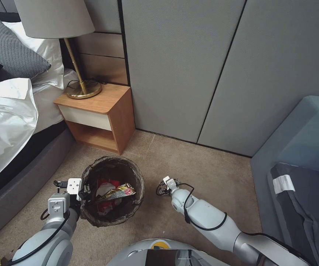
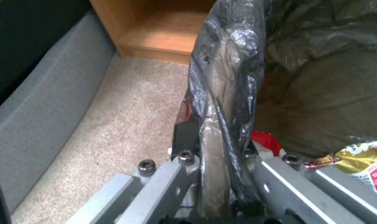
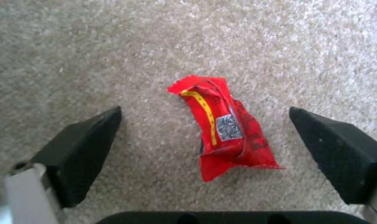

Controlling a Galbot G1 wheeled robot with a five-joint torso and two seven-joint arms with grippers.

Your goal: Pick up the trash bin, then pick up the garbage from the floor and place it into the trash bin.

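Left gripper (image 2: 215,174) clamping trash bin (image 1: 112,190) rim; right gripper (image 3: 205,149) spread wide, straddling red packet (image 3: 223,127) on carpet (image 3: 93,46). Descending centred, pinching across narrow width advisable.

In the head view the left arm rises from the lower left of the frame, wrist straight, its left pincer (image 1: 82,192) clamped onto the liner-covered rim of the trash bin (image 1: 137,173). The left wrist view shows that rim (image 2: 221,102) pinched between the metal fingers (image 2: 184,137). The right arm reaches in from the lower right toward the centre, bent at the elbow, its right pincer (image 1: 163,186) pointing down. Its black pads (image 3: 80,149) stand wide apart.
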